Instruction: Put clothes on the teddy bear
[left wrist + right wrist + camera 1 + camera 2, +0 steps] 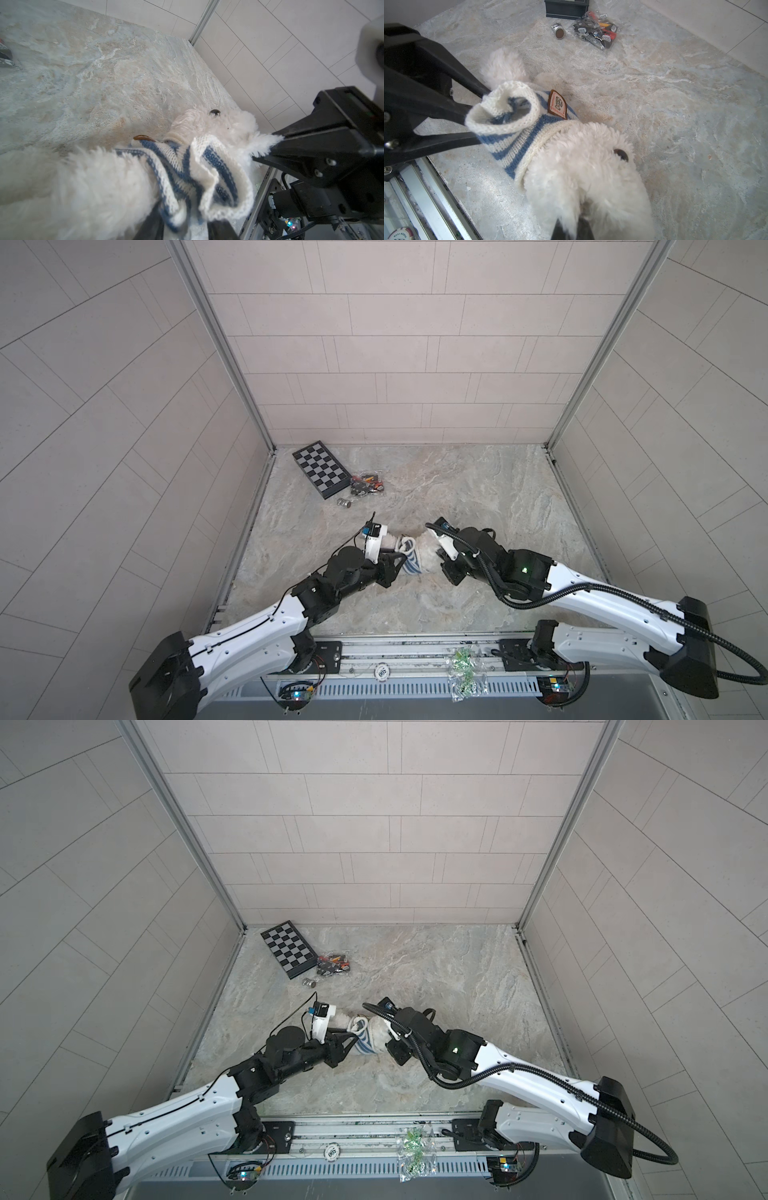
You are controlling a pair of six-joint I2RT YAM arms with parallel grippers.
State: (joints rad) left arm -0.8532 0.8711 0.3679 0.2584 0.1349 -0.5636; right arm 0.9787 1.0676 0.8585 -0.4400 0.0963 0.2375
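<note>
The fluffy white teddy bear [581, 166] lies on the marble table [478, 497] between my two grippers, showing in both top views [379, 1032]. A blue-and-white striped knit shirt [519, 133] with a brown badge [557, 105] covers its body, collar at the neck. My left gripper [481, 116] is open at the shirt's loose hem: one finger enters the rolled hem and the other runs under it. In the left wrist view the shirt [187, 176] bunches between those fingers [149, 224]. My right gripper [571, 226] is shut on the fur of the bear's head.
A folded chessboard [320, 470], a clear bag of small parts [365, 485] and a small metal cylinder [344, 503] lie at the back left. A poker chip [381, 673] and a bag of green pieces [463, 668] sit on the front rail. Tiled walls enclose three sides.
</note>
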